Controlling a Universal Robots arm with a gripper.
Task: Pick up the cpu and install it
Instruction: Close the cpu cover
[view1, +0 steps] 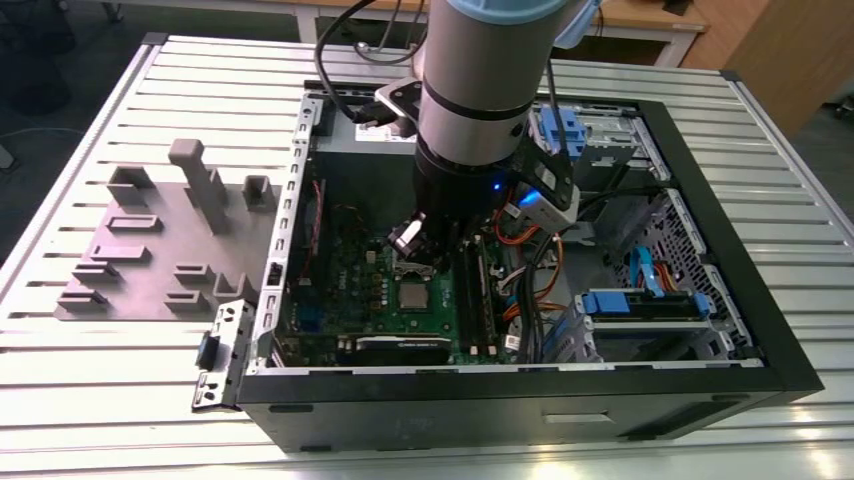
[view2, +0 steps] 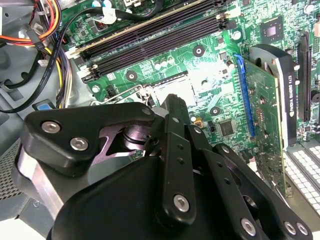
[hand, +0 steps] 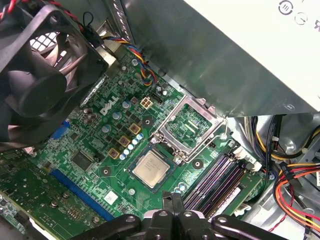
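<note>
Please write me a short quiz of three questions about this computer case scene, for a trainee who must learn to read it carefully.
1. True or false: the cpu lies on the motherboard, apart from the gripper.
2. Choose one. The hinged socket frame is: A) shut down over the cpu; B) swung open beside the cpu; C) lying outside the case.
3. Fill in: in the first wrist view, the big round black part at the board's edge is a cooling ____.

Key: 1 true; 2 B; 3 fan.
</note>
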